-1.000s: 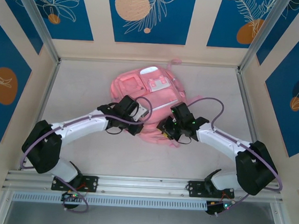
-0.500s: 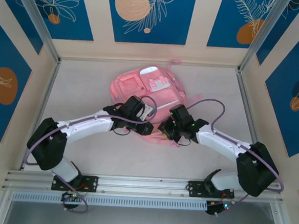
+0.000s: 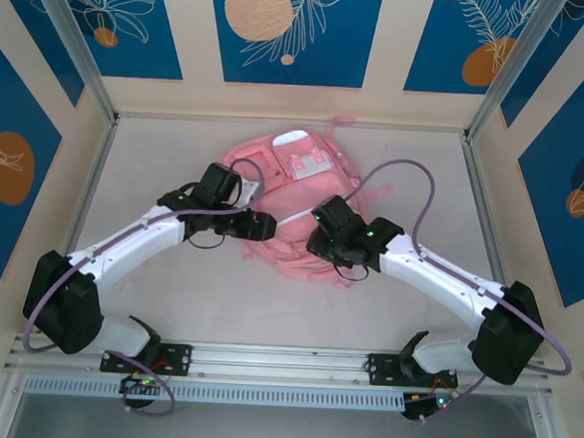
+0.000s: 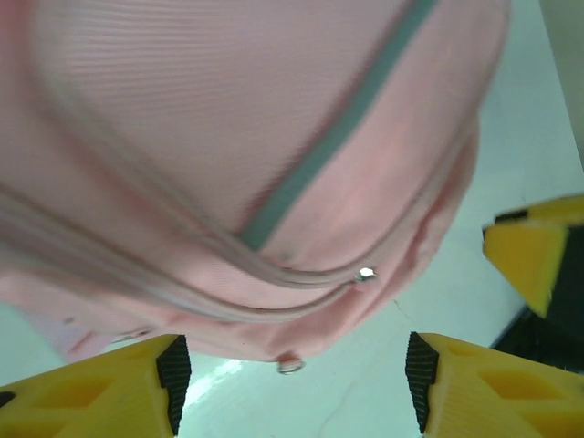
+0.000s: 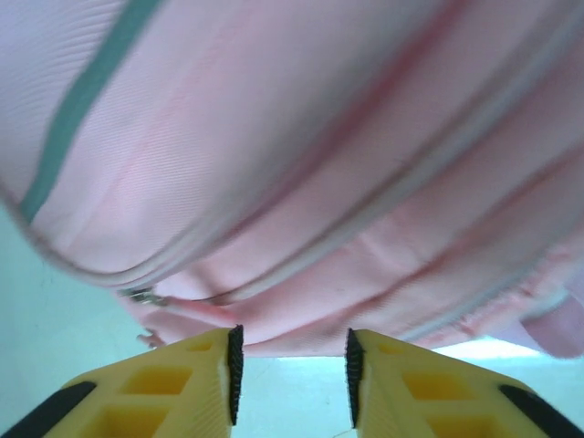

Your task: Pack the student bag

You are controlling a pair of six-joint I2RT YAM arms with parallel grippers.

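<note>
On the bench [image 3: 266,307]: bag [image 3: 299,184]. Left hand [image 4: 294,374] wide, empty; right hand [image 5: 292,356] narrow, empty. Pinch the zipper pull [image 4: 365,272] squarely, with the bag steadied.

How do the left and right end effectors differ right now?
Gap: the left end effector has its jaws spread wide; the right end effector shows only a narrow gap.
Side: the left one is at the student bag's left side, the right one nearer its right.
Shared: both are yellow and black, face the pink fabric and grip nothing.
</note>
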